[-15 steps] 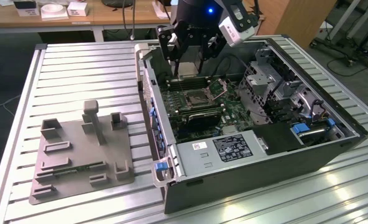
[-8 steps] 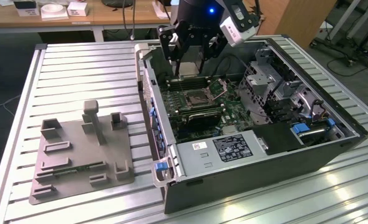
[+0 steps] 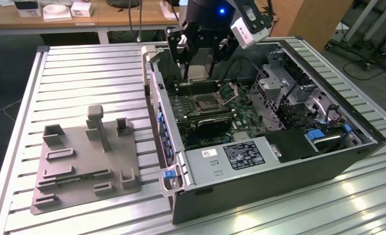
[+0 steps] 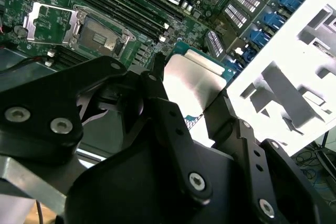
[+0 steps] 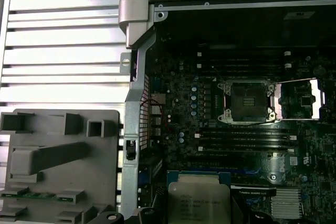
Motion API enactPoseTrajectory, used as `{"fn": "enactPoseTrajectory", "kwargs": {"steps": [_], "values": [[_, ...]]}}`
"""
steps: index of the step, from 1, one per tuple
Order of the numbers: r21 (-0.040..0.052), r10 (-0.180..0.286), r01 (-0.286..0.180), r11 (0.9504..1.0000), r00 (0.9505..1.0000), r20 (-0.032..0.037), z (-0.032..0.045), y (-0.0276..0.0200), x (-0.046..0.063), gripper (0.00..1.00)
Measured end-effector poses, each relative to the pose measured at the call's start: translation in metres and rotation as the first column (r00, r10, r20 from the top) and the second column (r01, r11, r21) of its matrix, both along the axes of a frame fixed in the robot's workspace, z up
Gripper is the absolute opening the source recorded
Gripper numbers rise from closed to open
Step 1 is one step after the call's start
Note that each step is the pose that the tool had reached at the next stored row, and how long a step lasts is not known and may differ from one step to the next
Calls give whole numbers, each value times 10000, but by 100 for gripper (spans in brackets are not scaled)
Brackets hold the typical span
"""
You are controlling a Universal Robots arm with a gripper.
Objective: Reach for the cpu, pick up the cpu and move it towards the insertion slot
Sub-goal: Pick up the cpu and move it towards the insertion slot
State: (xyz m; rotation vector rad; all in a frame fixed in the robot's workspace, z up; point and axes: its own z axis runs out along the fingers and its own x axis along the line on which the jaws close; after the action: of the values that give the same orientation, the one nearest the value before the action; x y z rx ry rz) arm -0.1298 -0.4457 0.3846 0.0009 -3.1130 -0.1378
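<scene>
- The claw (image 4: 191, 106) is clamped on the cpu (image 4: 191, 80), gripping its edges so the metal top stays flat.
- It hangs above the open case, near the slot (image 5: 247, 102), whose lid stands open.

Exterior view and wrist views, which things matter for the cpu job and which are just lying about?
Job:
gripper, holding the cpu
cpu, above the motherboard
insertion slot, lid open

Lying about:
grey fixture with its green strip
memory slots
slatted table
</scene>
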Motion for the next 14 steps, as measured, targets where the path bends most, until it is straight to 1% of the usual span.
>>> {"fn": "enactPoseTrajectory", "kwargs": {"steps": [2, 14], "values": [[-2, 1, -1, 10000, 10000, 0, 0, 1, 52, 55], [-2, 0, 0, 10000, 10000, 21, -12, 7, 571, 55]]}}
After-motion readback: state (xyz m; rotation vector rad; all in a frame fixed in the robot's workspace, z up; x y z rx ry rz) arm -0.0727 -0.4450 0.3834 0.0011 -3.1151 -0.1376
